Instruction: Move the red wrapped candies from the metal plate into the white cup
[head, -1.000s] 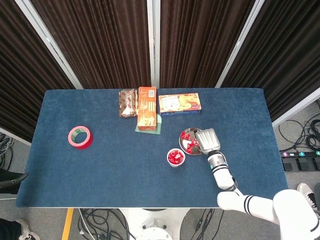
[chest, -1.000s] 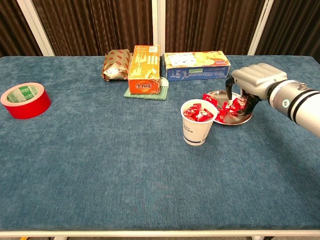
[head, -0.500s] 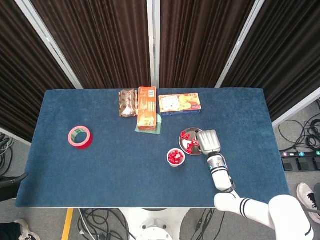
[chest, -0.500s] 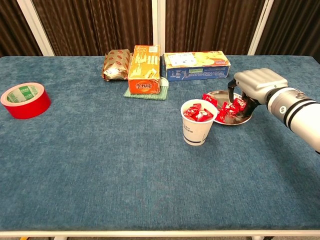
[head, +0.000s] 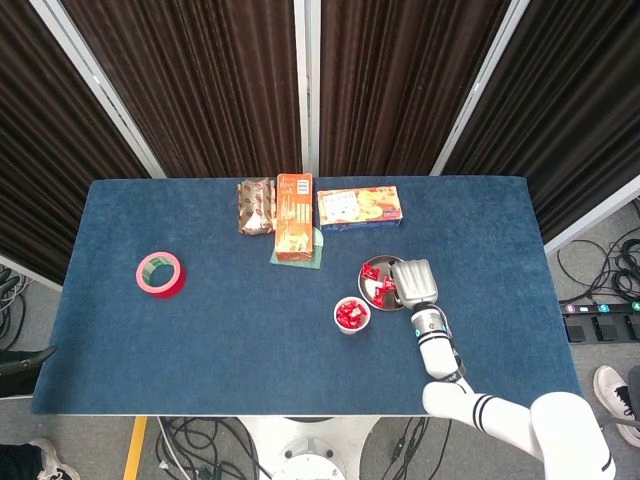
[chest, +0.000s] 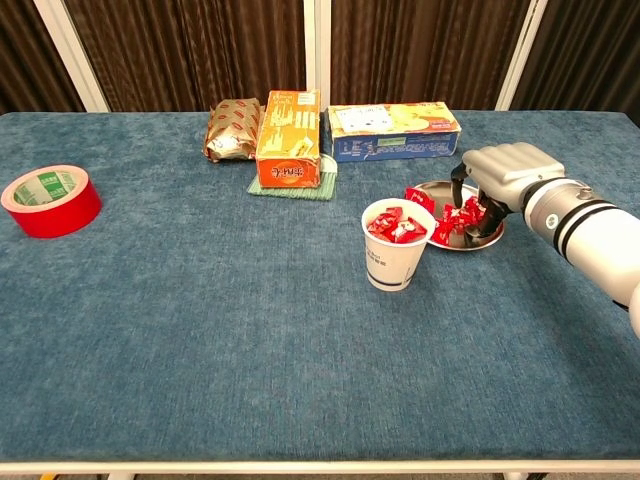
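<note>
One robot hand (chest: 490, 185) palm-down over metal plate (chest: 490, 238)

Red candies (chest: 455, 217), silver metal plate (chest: 433, 188), white cup (chest: 391, 262), blue table (chest: 250, 330), red tape roll (chest: 50, 201).

A silver-grey right hand (chest: 503, 172) with dark fingers (chest: 457, 185) on a white, black-ringed arm (chest: 590, 225)

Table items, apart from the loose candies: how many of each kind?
Boxes: 2 (orange, blue)
Snack bag: 1
Tape roll: 1
Cup: 1
Metal plate: 1
Green mat: 1
Total: 7
</note>
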